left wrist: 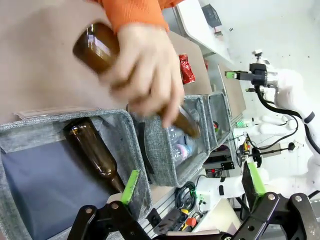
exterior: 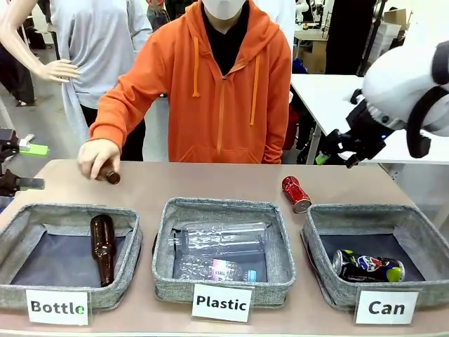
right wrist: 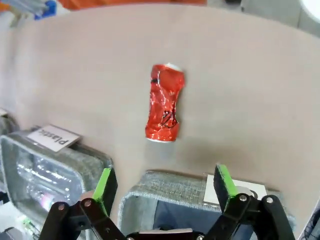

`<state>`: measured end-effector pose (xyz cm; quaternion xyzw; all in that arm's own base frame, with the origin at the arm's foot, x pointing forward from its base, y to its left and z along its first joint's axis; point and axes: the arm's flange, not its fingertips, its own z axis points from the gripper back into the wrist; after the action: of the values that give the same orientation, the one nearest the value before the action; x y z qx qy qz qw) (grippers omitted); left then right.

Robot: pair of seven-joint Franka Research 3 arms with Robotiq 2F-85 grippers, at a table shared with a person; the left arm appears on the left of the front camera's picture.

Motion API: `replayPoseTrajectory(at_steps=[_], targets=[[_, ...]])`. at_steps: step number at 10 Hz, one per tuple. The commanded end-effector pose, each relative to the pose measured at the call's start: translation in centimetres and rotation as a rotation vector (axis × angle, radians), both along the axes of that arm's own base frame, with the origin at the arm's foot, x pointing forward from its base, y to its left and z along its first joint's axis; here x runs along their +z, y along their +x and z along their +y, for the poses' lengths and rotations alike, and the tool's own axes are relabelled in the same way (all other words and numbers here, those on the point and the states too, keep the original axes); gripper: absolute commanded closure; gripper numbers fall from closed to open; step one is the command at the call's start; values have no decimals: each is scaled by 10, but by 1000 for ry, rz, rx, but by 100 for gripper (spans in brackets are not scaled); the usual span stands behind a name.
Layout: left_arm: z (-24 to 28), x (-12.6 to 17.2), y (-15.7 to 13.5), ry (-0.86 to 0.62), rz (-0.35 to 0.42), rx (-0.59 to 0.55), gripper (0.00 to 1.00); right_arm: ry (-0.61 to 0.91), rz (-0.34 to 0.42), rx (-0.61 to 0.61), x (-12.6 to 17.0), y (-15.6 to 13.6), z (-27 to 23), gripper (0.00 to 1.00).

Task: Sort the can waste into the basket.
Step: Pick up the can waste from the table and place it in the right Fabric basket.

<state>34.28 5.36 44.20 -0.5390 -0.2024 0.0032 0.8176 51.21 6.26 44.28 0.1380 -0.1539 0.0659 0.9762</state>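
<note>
The desk (exterior: pixel 210 184) carries three grey bins along its near edge, and the basket (exterior: pixel 319 235) marked "Can" is the one at my right, already holding the dark blue can (exterior: pixel 367 267) on its side. Just beyond that basket's far-left corner — about eleven o'clock from it — the red can (right wrist: pixel 165 102) lies on its side on bare desk, touching nothing.

My right claw (right wrist: pixel 165 182) hangs above it, released, jaws spread wide with the can at twelve o'clock between the pads. I judge the can light and thin-walled; being already dented it will crush further under a hard squeeze, and the painted metal may slip. The best hold looks to be across its narrowed waist, jaws square to its length.

There is open desk all round the can, and the basket's soft rim is the only edge to clear.

My left claw (left wrist: pixel 192 187) is also released, near the person's hand (left wrist: pixel 147 70), which holds a brown bottle (left wrist: pixel 97 45).
</note>
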Motion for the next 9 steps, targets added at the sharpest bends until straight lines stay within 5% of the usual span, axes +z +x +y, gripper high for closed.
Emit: replayPoseTrajectory(at_steps=[1, 3, 5, 9], targets=[[59, 32, -34, 7, -62, 91, 0, -14, 114, 31, 0, 46, 19, 0], [155, 52, -99, 78, -65, 359, 0, -43, 178, 62, -19, 77, 28, 0], [199, 39, -144, 66, -33, 516, 0, -137, 209, 12, -39, 104, 42, 0], [212, 27, -152, 5, -43, 601, 0, -228, 300, 8, -73, 123, 64, 0]])
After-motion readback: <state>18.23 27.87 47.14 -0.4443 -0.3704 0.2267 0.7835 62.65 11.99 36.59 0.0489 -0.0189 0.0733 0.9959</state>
